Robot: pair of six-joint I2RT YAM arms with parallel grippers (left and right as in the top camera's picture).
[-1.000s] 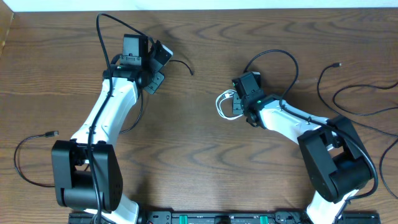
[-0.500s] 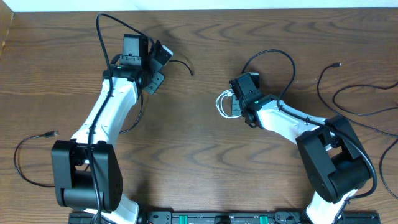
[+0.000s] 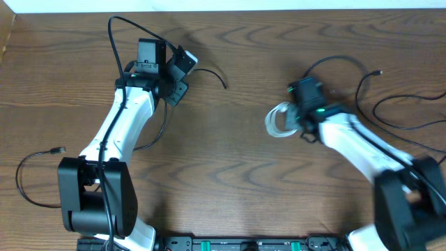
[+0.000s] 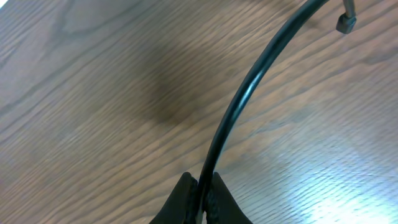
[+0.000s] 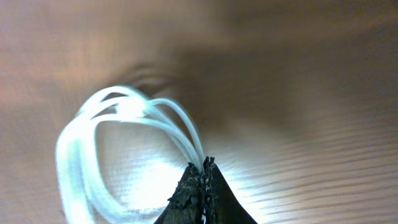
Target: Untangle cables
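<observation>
Left gripper (image 4: 202, 194) clamped on one black cable (image 4: 249, 93); right gripper (image 5: 203, 177) pinching white cable (image 5: 93, 143) — second black cable (image 3: 358, 94) lies apart from the white one. Separation looks nearly done — laying out remains.

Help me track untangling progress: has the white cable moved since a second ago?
Yes. The white cable, pinched in the right pincer, has shifted rightward, closer to the motionless black plug near the table's right side.
</observation>
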